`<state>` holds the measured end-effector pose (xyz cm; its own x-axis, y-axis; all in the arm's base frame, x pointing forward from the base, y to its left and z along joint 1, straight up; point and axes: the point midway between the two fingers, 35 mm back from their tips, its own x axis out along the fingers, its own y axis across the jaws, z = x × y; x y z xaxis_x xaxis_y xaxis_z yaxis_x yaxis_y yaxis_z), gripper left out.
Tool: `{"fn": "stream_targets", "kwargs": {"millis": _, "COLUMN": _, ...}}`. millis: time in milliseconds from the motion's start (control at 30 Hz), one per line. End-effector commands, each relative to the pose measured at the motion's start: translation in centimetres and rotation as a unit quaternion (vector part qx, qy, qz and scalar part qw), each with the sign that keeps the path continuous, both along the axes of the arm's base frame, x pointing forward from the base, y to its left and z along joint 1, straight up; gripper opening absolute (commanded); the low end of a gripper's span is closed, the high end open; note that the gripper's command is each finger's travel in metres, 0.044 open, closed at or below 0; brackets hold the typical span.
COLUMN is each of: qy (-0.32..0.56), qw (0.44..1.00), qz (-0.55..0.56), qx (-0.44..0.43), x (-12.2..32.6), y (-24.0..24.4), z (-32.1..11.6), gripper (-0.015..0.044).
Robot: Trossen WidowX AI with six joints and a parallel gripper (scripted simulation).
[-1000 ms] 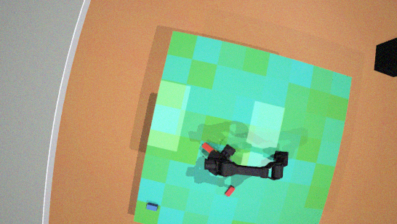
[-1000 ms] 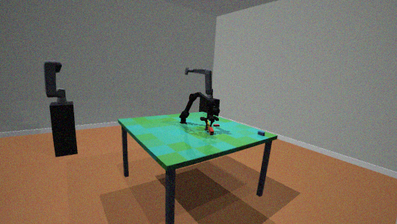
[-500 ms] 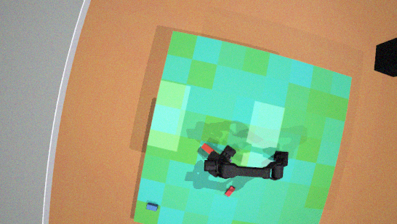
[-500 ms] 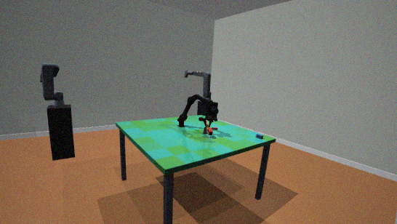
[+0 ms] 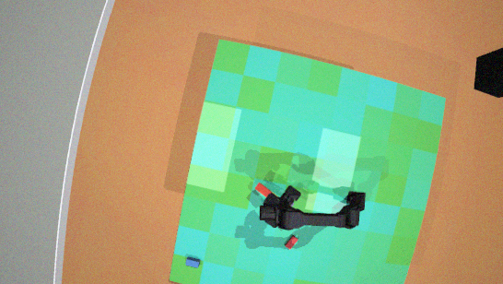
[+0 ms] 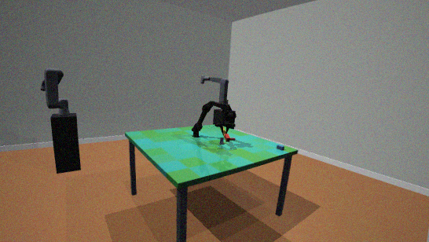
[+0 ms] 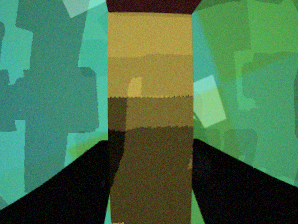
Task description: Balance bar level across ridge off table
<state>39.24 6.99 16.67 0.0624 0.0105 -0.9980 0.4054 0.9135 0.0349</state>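
- No text, labels, brands, nos. or signs for you to read in any view.
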Motion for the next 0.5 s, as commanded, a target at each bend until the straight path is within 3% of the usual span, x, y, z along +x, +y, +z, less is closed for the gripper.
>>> {"fn": "stream_targets", "kwargs": {"millis": 0, "qy": -0.007, "qw": 1.000, "qz": -0.001, "qx": 0.002, "x": -0.1, "y": 0.0, "z": 1.5, "gripper": 0.0000}}
{"fn": "stream_targets", "kwargs": {"millis": 467, "qy": -0.011, "qw": 1.000, "qz": -0.003, "qx": 0.003, "x": -1.1, "y": 0.2, "z": 3.9, "gripper": 0.0000}}
